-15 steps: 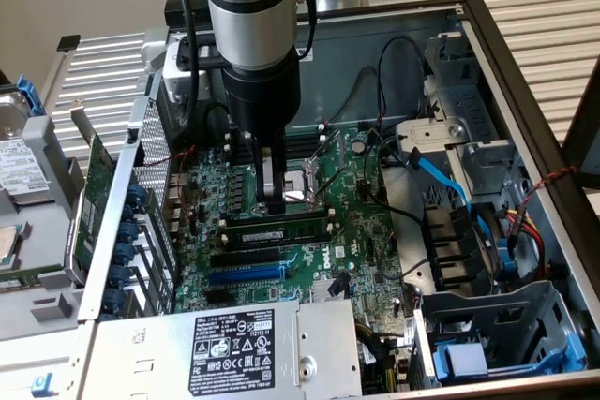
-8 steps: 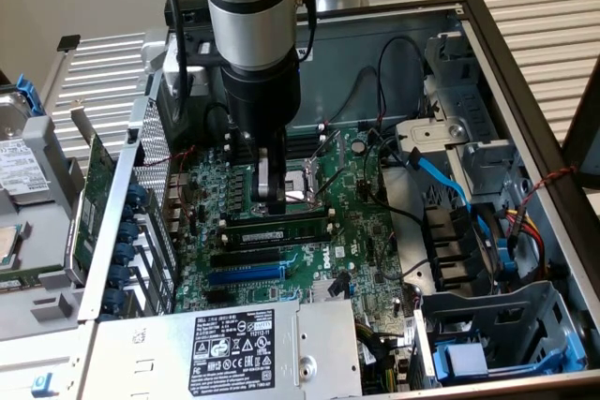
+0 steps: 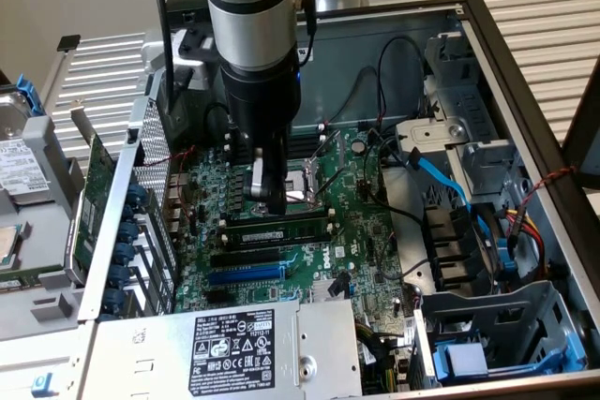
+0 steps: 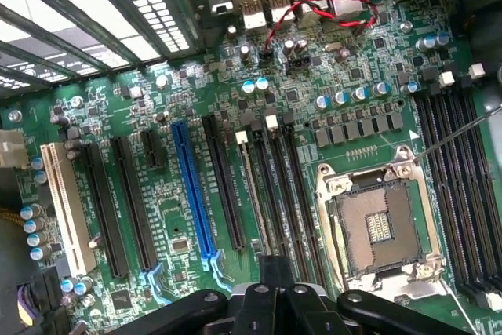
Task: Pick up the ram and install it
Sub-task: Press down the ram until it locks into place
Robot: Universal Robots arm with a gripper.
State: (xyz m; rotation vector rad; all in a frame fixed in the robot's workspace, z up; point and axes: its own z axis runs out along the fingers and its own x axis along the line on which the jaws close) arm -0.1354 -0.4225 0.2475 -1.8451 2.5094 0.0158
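Observation:
The ram (image 3: pixel 291 229) is a long thin green stick standing on edge in a black motherboard slot beside the CPU socket (image 3: pixel 307 185). In the wrist view the ram (image 4: pixel 252 194) runs edge-on from a white end clip toward the gripper. My gripper (image 3: pixel 270 205) hangs straight down over the ram, fingers drawn together, tips some way above its top edge. They do not touch it. In the wrist view my gripper (image 4: pixel 272 268) looks shut, with its black tip overlapping the near end of the stick.
Empty black slots (image 4: pixel 286 194) lie beside the ram, then a blue slot (image 4: pixel 192 186). The open CPU socket (image 4: pixel 376 225) is close by. A power supply (image 3: pixel 234 344) borders the board in front. A green expansion card (image 3: pixel 94 194) leans outside the case. Blue cables (image 3: pixel 441 175) cross the drive bay.

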